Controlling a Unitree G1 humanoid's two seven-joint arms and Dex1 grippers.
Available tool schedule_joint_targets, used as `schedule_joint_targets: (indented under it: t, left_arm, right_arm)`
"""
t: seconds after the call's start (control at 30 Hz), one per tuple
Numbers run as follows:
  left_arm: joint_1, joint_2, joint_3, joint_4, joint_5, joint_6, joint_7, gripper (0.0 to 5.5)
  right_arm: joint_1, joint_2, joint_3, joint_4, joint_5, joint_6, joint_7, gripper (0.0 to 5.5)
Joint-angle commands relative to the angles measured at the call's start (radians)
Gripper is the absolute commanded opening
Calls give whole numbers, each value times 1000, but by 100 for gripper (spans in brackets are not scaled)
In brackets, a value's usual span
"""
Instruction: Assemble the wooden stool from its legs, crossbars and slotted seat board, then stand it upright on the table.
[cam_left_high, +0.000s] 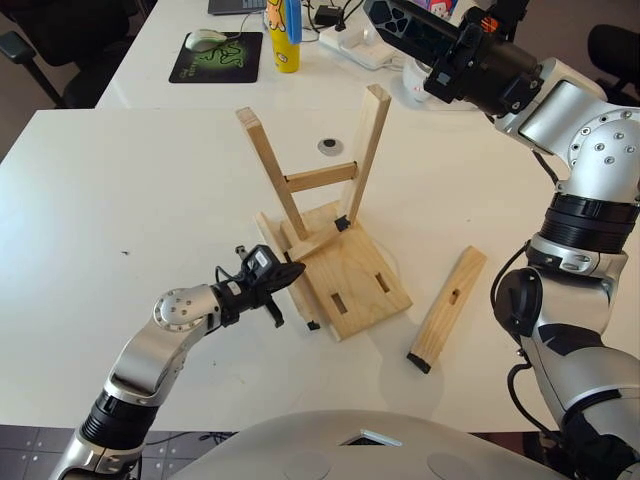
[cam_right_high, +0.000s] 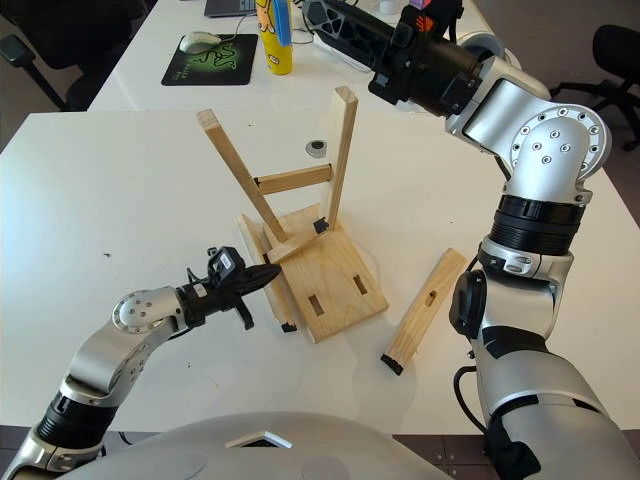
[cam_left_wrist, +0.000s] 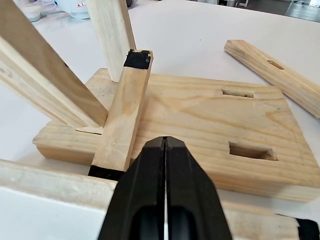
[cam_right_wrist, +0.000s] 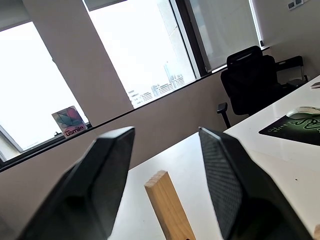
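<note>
Leaning in the slotted seat board (cam_left_high: 355, 275) flat on the desk (cam_left_high: 120, 200), two legs (cam_left_high: 270, 165) joined by a crossbar (cam_left_high: 320, 178) look loose. Our right gripper (cam_right_wrist: 166, 131) hovers above one leg top (cam_right_wrist: 159, 181), fingers apart; our left gripper (cam_left_high: 290, 270), pinched together, sits beside the board. We risk toppling them by pushing off-axis.

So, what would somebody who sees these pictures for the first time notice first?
First, in the middle of the table, a flat seat board with a leaning leg and a straighter leg rising from its far end, joined by a crossbar. Then the loose leg lying right of the board, the shut left tool at the board's left edge, and the open right tool by the straighter leg's top.
</note>
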Motion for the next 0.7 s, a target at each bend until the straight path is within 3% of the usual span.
schedule_joint_targets:
  t: [0.03, 0.27, 0.7]
  left_arm:
    - [28, 29, 2, 31, 27, -1, -17, 1]
    - [69, 59, 69, 20, 18, -12, -27, 1]
    - [78, 46, 91, -16, 10, -10, -25, 1]
  right_arm:
    - [6, -4, -4, -20, 1, -3, -5, 238]
    - [13, -8, -15, -27, 1, -9, -7, 238]
    - [7, -10, -18, -18, -4, -14, -1, 238]
